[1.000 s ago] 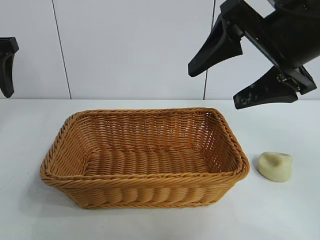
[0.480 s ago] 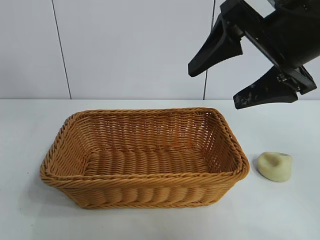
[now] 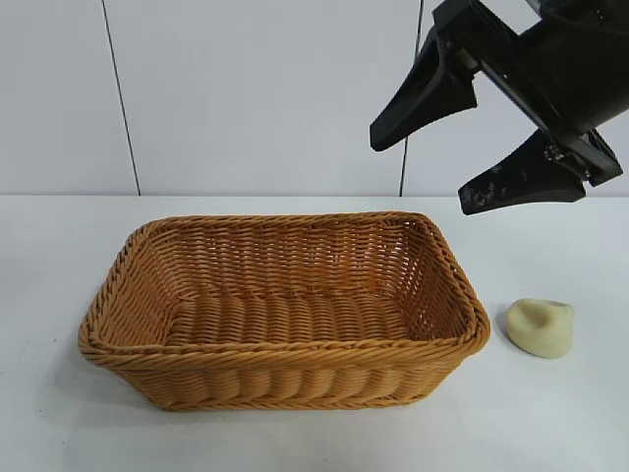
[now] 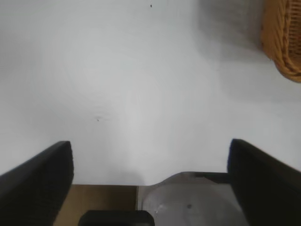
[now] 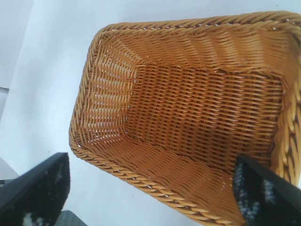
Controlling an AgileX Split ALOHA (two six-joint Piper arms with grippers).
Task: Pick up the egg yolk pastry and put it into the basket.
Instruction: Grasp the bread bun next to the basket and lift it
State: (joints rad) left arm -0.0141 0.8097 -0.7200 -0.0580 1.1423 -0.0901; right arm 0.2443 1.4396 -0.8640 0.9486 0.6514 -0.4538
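At the far left of the exterior view, the one change is a departure: the left arm's dark finger, visible at the left edge a second ago, has withdrawn out of frame, and that edge now shows only the wall and the white worktop (image 3: 59,433). The left wrist view confirms the left gripper (image 4: 150,165) standing wide open over bare worktop with nothing between its fingers, only a corner of the basket showing at that picture's upper right. In my judgement this clears the left arm from the job and leaves the pick to the right arm. Moving right, the basket (image 3: 285,346) sits in the centre of the frame, unmoved and empty; the right wrist view shows its woven floor bare. Further right, the egg yolk pastry (image 3: 541,327) lies on the worktop at the lower right, just beside the basket's right end but not touching it, in the same spot as before; the task has therefore not begun in earnest. At the upper right, the right gripper (image 3: 447,147) hangs well above the worktop, unchanged in pose, angled down and toward the left of the frame, fingers spread wide and holding nothing. It looks at the basket rather than the pastry, so a reach lower and to the right appears necessary.
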